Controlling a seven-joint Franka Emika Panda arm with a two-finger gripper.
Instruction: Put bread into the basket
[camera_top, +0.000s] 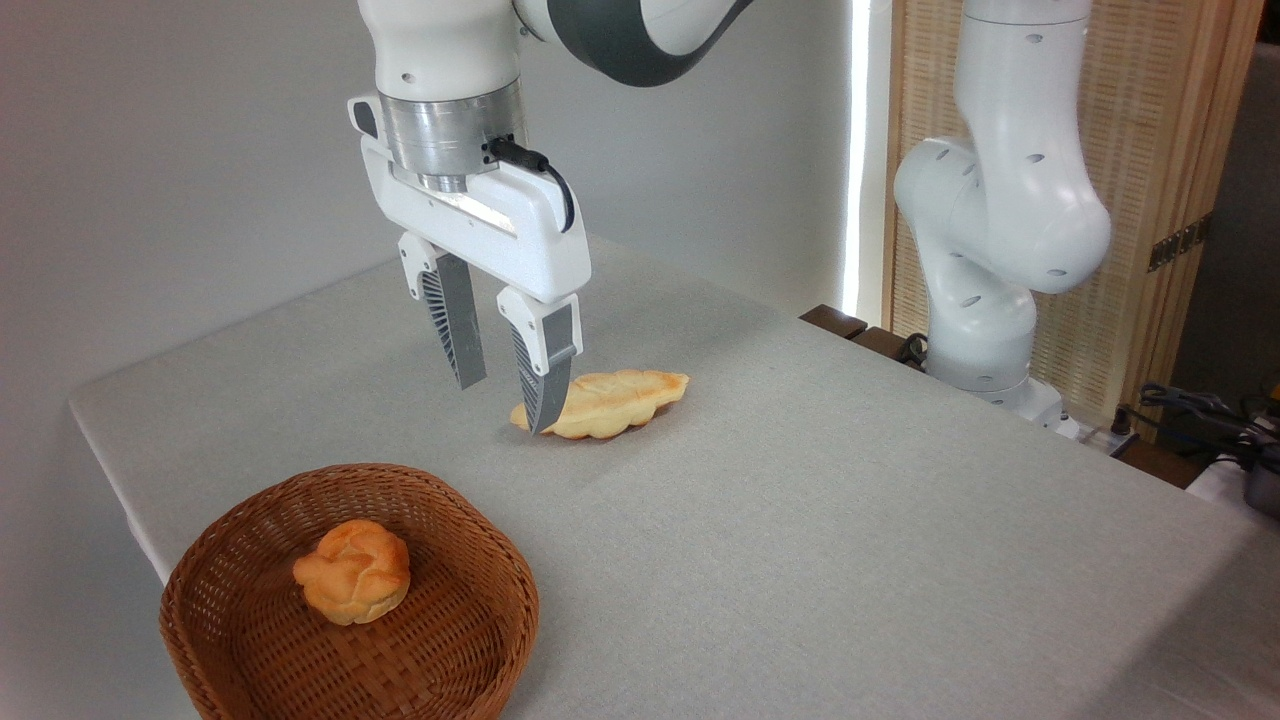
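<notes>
Progress: nothing of the task looks done yet; the bread (610, 402) lies flat on the table (850, 520), outside the basket (350, 600).
Gripper: my gripper (505, 405) hangs over the loaf's left end with its jaws spread apart and nothing between them; the nearer finger overlaps that pointed tip in this view, and I cannot tell whether it touches the crust.
Bread: golden, leaf-shaped, lying lengthwise left to right, well apart from the basket, behind it and to its right.
Basket: round brown wicker at the table's near left corner, already holding a small knotted bun (352, 570) near its middle.
Left to do: by my judgement, settle the jaws around the loaf, close, lift, carry it forward and left, and release beside the bun.
Surface: pale grey cloth, smooth and flat, otherwise bare.
Room: plain grey wall behind, my white arm base (985, 330) at the table's right edge, a slatted wooden screen (1160, 150) behind it, cables at far right.
</notes>
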